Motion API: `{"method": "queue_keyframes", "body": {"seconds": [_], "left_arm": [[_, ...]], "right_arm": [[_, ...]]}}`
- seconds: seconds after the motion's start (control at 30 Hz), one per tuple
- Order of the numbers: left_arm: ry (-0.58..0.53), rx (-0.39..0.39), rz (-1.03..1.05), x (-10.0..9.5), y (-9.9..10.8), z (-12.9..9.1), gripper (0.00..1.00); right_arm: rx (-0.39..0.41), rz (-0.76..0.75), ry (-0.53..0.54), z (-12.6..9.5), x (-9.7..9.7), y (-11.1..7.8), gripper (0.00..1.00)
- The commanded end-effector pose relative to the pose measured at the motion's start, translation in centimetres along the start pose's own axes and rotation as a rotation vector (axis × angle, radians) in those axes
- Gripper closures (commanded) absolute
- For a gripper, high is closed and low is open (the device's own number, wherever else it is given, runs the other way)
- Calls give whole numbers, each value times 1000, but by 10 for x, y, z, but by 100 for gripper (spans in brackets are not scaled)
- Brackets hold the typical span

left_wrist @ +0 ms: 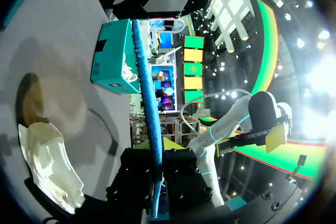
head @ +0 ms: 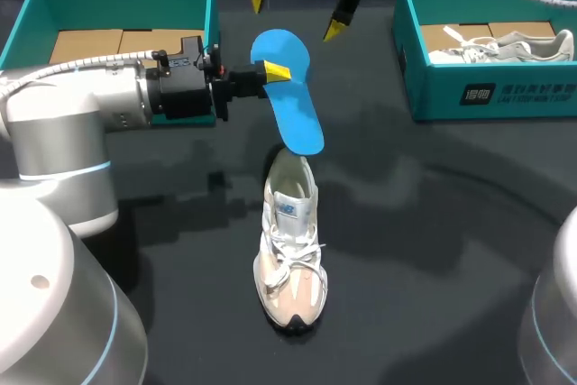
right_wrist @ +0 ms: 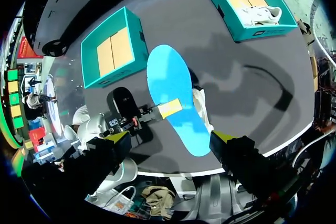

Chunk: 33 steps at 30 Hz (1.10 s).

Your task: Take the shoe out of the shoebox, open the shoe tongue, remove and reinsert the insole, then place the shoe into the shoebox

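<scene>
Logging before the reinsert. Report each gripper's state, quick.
Left gripper: shut on the blue insole.
Right gripper: open, holding nothing.

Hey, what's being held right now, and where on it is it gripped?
The left gripper holds the blue insole above the shoe, jaws pinching one long side edge. The right gripper, open above it, holds nothing.

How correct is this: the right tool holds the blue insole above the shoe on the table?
Wrong in one point: the left tool holds the blue insole above the shoe on the table. The head view shows it; the right tool is open and empty.
</scene>
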<state>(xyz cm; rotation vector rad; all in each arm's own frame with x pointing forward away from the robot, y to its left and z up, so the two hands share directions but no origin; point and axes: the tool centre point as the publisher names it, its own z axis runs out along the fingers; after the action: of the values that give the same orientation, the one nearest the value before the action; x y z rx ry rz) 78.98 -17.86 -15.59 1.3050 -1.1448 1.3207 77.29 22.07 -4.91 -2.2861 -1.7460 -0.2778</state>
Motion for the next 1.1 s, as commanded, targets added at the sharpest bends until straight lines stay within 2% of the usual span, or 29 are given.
{"method": "queue_keyframes", "body": {"seconds": [0.03,0.57,1.1], "left_arm": [[-1,2,0,0,0,1,100],[-1,2,0,0,0,1,100],[-1,2,0,0,0,1,100]], "right_arm": [[-1,6,535,8,-11,-3,0],[-2,-14,882,30,-37,-1,0],[37,-25,1067,36,-43,6,0]]}}
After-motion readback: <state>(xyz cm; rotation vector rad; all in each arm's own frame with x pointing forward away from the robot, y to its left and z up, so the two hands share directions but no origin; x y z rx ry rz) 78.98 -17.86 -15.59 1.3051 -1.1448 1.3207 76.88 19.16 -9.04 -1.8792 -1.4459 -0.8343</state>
